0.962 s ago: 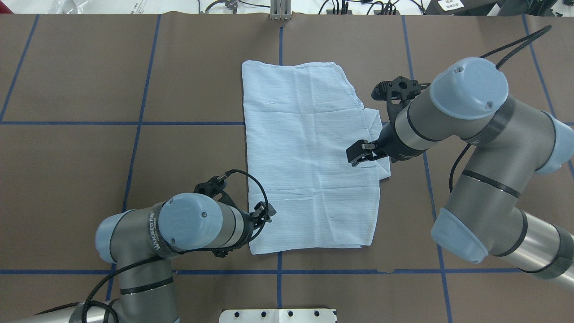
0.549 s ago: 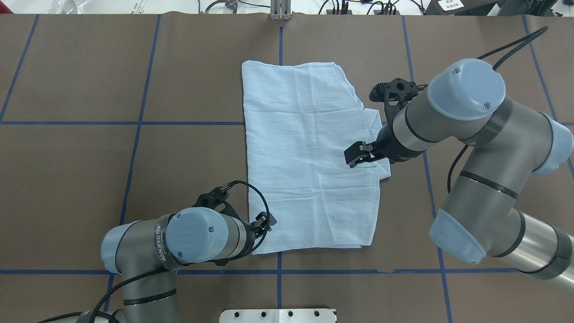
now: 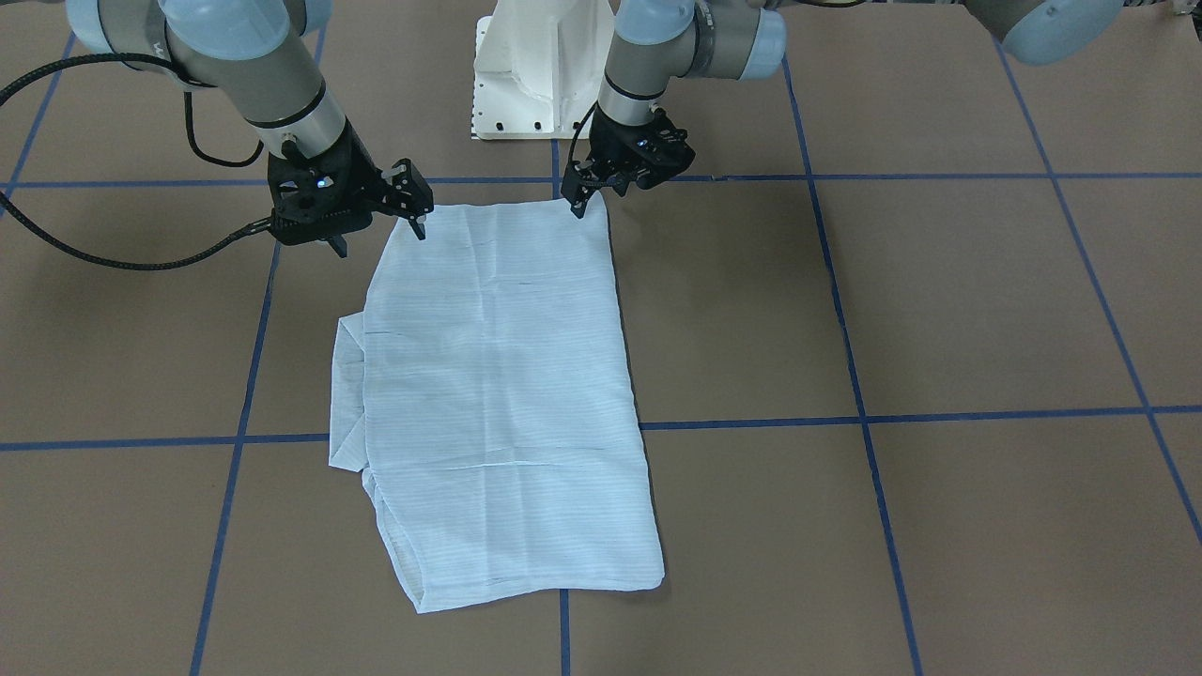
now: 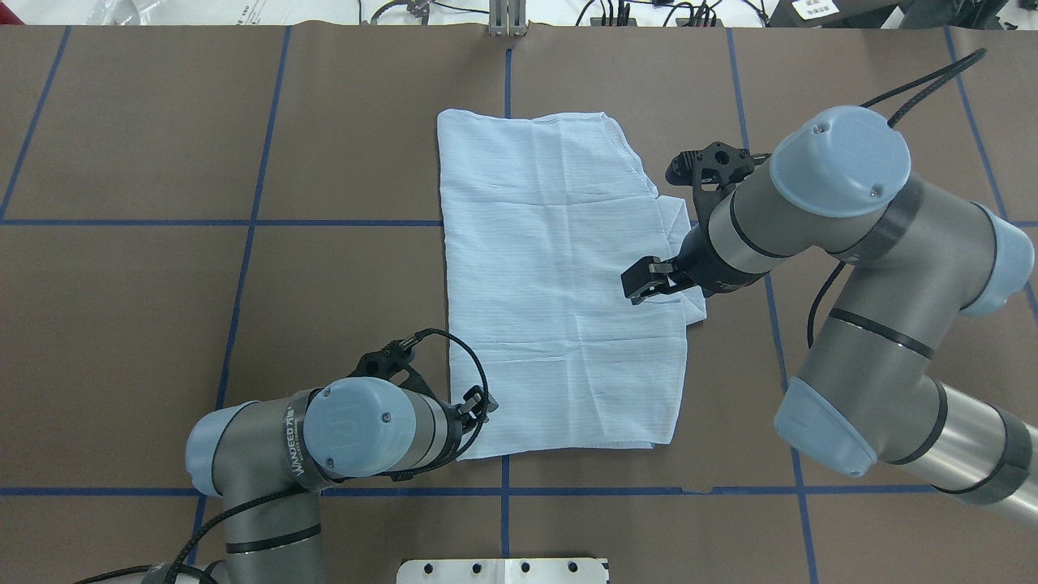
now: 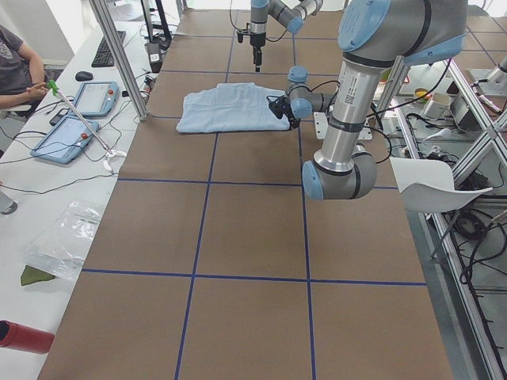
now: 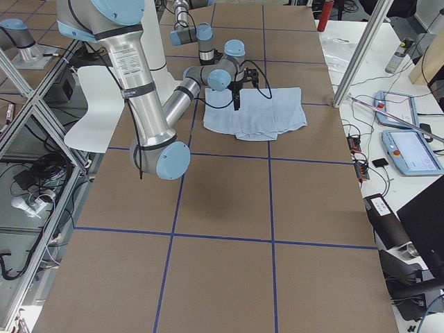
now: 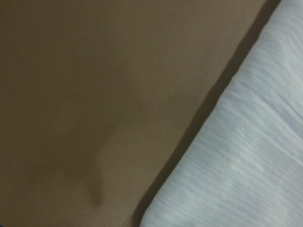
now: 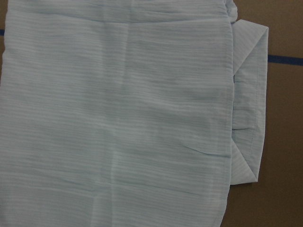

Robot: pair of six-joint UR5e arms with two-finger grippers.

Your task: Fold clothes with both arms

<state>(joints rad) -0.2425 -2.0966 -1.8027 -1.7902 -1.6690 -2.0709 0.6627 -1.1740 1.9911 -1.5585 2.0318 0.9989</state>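
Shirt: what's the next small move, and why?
Probably close the left gripper on the shirt's near left corner. The left gripper sits low at the near left corner, its wrist view filled by table and hem. The right one hangs well above the cloth, jaws open, holding nothing. Both corners likely need grips before folding.

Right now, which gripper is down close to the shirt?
The left gripper, low at the shirt's near corner; the right gripper hangs higher above the cloth.
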